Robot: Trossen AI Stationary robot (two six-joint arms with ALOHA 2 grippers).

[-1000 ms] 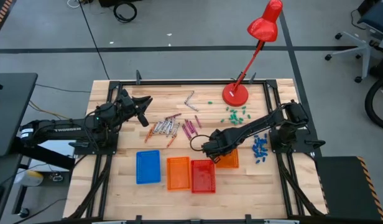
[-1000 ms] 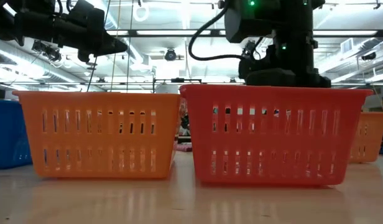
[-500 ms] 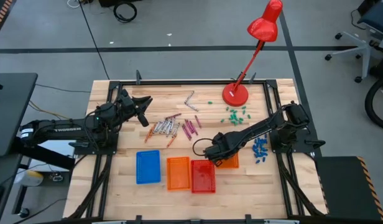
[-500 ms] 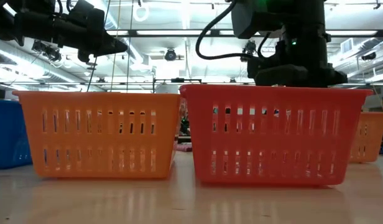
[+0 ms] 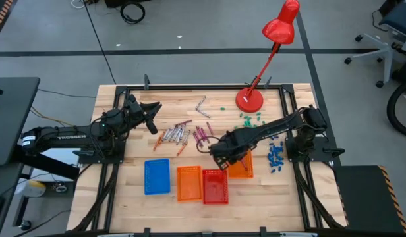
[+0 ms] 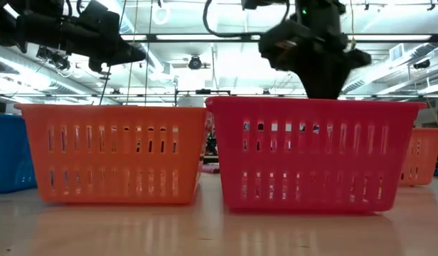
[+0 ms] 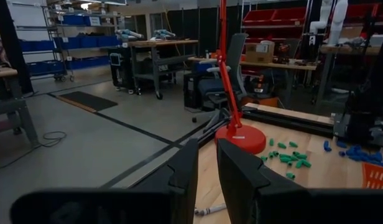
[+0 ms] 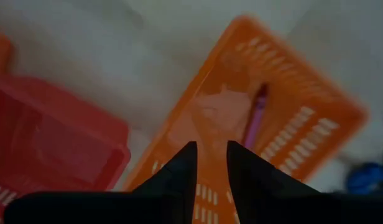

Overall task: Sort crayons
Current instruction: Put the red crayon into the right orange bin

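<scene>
Right wrist view shows my right gripper (image 8: pixel 210 163) hanging empty, fingers parted, above the small orange slotted plastic basket (image 8: pixel 303 106) holding one magenta-purple crayon (image 8: pixel 256 117), at five o'clock from the loose crayons (image 5: pixel 182 135).

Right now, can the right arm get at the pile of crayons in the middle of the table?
Probably yes. The right gripper hangs above the red basket and the small orange basket, just beside the crayons. Only bare table lies between, and the left gripper waits farther off.
</scene>
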